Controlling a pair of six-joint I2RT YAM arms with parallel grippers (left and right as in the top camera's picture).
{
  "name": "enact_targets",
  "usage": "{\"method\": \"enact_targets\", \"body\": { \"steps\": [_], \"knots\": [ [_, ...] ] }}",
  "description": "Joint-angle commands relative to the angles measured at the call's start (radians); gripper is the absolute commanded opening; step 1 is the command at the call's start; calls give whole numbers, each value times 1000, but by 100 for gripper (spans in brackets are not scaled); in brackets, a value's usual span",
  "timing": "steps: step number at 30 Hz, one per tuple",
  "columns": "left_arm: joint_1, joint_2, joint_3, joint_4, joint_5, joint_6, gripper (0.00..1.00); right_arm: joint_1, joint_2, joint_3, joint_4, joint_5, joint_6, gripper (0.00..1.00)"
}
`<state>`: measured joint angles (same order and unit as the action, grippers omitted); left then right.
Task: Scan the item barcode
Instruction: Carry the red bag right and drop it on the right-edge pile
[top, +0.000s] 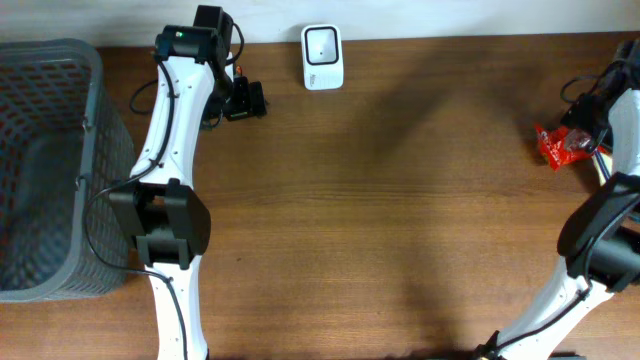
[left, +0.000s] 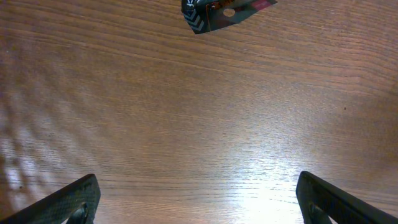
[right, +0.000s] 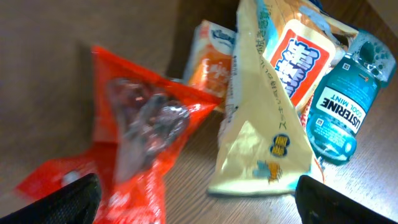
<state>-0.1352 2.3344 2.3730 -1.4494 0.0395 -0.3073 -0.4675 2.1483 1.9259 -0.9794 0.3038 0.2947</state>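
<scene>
Red packet (top: 562, 146) (right: 137, 143) lies at the right edge of the desk (top: 380, 200), below the widely spread right fingers (right: 68, 202), which grip nothing, and just beside a yellow snack bag (right: 261, 124), an orange pack (right: 208, 62) and a blue mouthwash bottle (right: 342, 106). Left fingers (left: 68, 202) are likewise wide apart and empty above the wood, a dark packet (left: 217, 12) just ahead of them. White scanner (top: 322, 56) stands at the far edge, well apart from the red packet, and a grey basket (top: 50, 160) sits at the left end.
</scene>
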Motion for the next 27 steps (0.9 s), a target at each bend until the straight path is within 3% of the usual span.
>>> {"method": "enact_targets", "body": {
  "steps": [1, 9, 13, 27],
  "knots": [
    [-1, -10, -3, 1, -10, 5, 99, 8, -192, -2, -16, -178, 30, 99],
    [-1, -10, -3, 1, -10, 5, 99, 37, -436, -2, -164, -518, 58, 98],
    [-1, -10, -3, 1, -10, 5, 99, 83, -418, -3, -248, -517, 58, 99],
    [-2, -10, -3, 27, 10, 5, 99, 94, -402, -3, -248, -517, 58, 98]
  ]
}}
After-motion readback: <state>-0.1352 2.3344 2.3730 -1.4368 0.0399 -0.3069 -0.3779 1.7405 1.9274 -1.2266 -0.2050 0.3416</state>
